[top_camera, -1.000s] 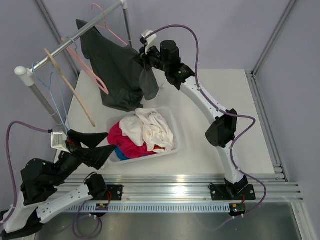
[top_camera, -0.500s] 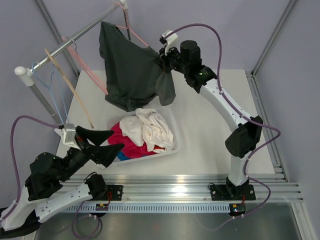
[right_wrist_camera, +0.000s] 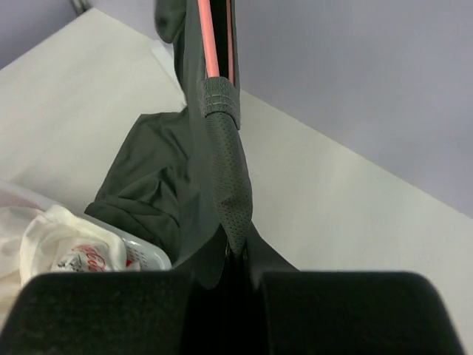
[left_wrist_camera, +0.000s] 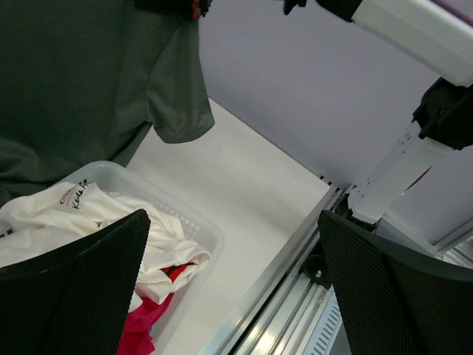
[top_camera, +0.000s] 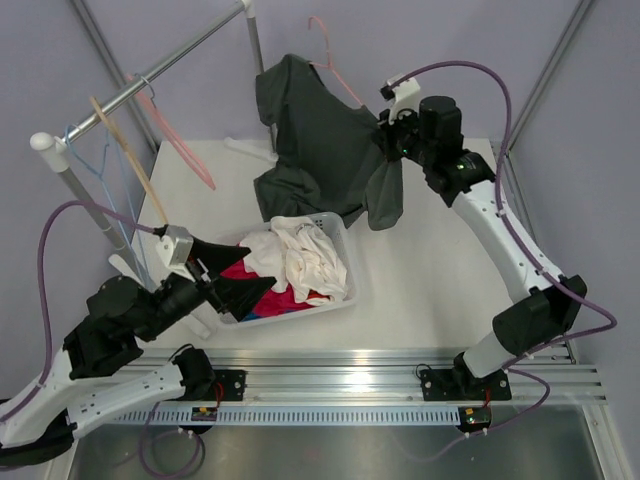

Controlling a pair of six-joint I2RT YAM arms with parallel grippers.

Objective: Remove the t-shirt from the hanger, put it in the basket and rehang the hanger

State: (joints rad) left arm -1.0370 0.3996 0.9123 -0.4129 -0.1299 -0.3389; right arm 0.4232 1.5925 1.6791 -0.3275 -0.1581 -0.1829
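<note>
The dark grey t-shirt point(top_camera: 320, 150) hangs in the air on the thin pink hanger point(top_camera: 340, 75), off the rail, above the table's back. My right gripper point(top_camera: 385, 140) is shut on the t-shirt's shoulder where the hanger arm point(right_wrist_camera: 209, 37) runs into the jaws point(right_wrist_camera: 236, 251); cloth point(right_wrist_camera: 155, 177) drapes on both sides. The shirt's hem reaches the basket's far rim. My left gripper point(top_camera: 235, 275) stands open over the basket's near left corner, with nothing between its fingers point(left_wrist_camera: 74, 288). In the left wrist view, the shirt point(left_wrist_camera: 74, 74) hangs ahead and above.
A clear plastic basket point(top_camera: 345, 250) holds white cloth point(top_camera: 300, 255) and a red-and-blue garment point(top_camera: 270, 300). At the back left a metal rail point(top_camera: 150, 80) carries a salmon-pink hanger point(top_camera: 185, 150), a wooden hanger point(top_camera: 130, 165) and a blue wire hanger point(top_camera: 100, 170). Frame posts stand at the back.
My right arm has carried the t-shirt and hanger off the rail and to the right. My left gripper has risen and moved right, over the basket's corner, still open.
</note>
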